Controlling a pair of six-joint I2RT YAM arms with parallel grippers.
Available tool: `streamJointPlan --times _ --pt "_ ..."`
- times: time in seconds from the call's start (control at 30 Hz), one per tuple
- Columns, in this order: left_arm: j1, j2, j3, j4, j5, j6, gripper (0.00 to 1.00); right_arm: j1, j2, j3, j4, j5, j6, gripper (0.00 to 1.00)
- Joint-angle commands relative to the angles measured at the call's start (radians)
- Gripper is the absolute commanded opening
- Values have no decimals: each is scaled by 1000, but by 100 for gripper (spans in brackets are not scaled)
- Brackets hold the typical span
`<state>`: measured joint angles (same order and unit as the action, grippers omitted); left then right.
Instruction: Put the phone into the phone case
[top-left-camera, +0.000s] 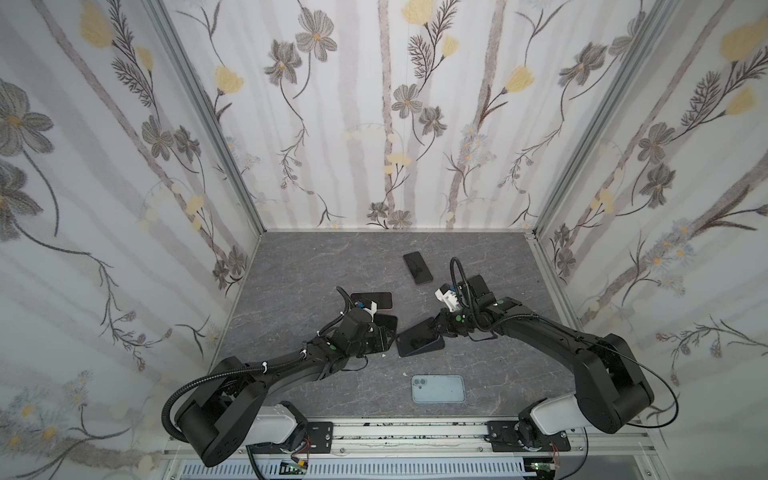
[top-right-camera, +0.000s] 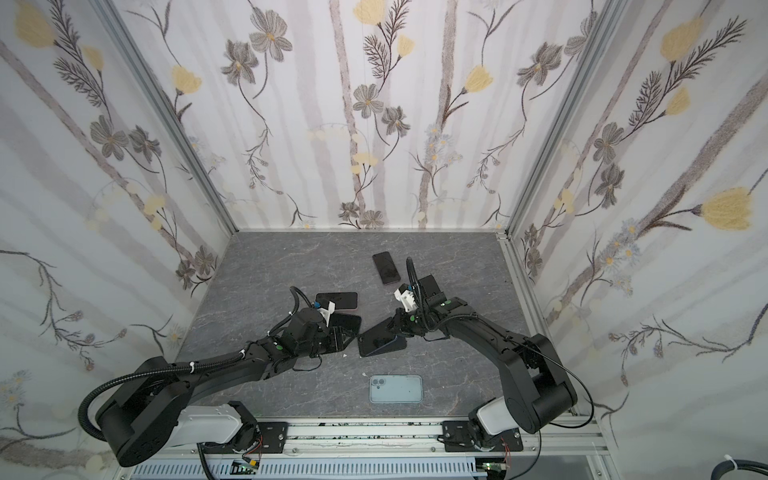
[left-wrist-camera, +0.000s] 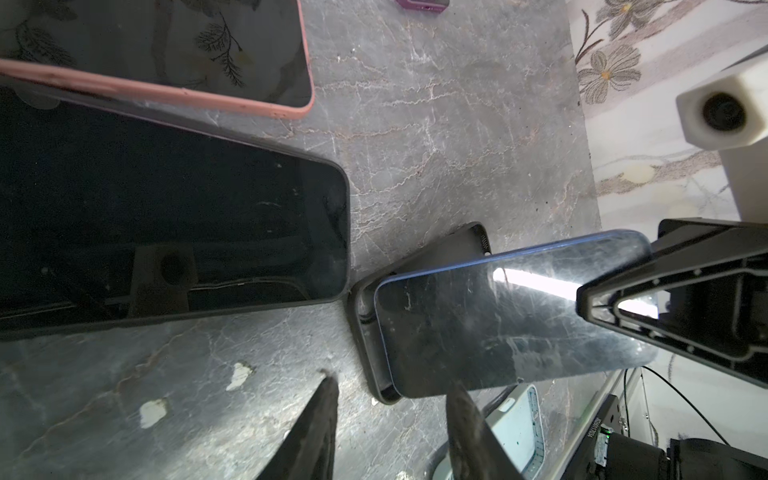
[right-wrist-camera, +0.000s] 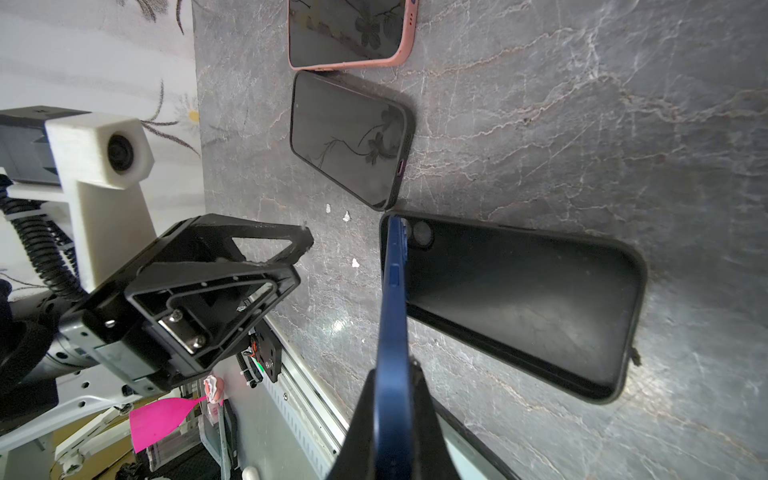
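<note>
Grey marble desk (top-left-camera: 316, 266), flowered walls. In a top view the right tool (top-left-camera: 435, 328) pinches the phone (top-left-camera: 417, 338), whose long axis points at the half-spread, empty left tool (top-left-camera: 390, 338). The left wrist view shows the phone's far end seated in the case (left-wrist-camera: 365, 332). The right wrist view shows the held end raised above the case, so it likely hinges down next.

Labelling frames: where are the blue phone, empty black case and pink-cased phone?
blue phone (left-wrist-camera: 478, 328): left wrist view, screen middle.
empty black case (right-wrist-camera: 519, 303): right wrist view, inner floor.
pink-cased phone (right-wrist-camera: 345, 29): right wrist view, screen.
</note>
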<state>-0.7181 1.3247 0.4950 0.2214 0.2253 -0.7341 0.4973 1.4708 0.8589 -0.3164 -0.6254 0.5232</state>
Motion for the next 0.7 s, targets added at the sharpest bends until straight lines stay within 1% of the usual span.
streamJointPlan --times 0.0,0.3,0.43,0.67 --pt "-1 29 -6 45 7 -9 41 1 6 -12 47 -54 16 0" --pt "-18 124 11 85 36 -13 38 1 15 -56 112 -96 50 2" --pt "-21 165 24 91 50 -9 32 1 27 -68 118 -98 48 3" --pt "-24 210 28 96 46 -2 30 -21 64 -98 144 -112 38 7"
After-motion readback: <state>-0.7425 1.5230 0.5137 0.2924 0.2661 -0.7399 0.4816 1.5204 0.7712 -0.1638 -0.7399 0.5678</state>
